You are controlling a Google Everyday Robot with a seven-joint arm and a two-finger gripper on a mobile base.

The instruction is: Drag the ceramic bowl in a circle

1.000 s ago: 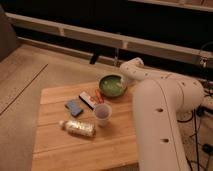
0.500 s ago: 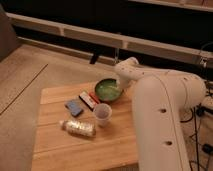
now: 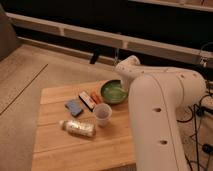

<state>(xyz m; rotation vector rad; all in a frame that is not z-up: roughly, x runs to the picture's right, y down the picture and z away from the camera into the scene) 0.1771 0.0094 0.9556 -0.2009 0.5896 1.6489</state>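
Shifted slightly back toward 3 o'clock in the last half second, the round shallow green glazed ceramic bowl (image 3: pixel 112 92) sits at the 1 o'clock corner of the pale wooden table (image 3: pixel 60 147), apparently mid-circle. The robot's gripper (image 3: pixel 126 88), jaws closed and seemingly pinching the bowl's 3 o'clock rim, must next carry the arc clear of the translucent whitish cup (image 3: pixel 102 114) at 7 o'clock. No writing is legible.
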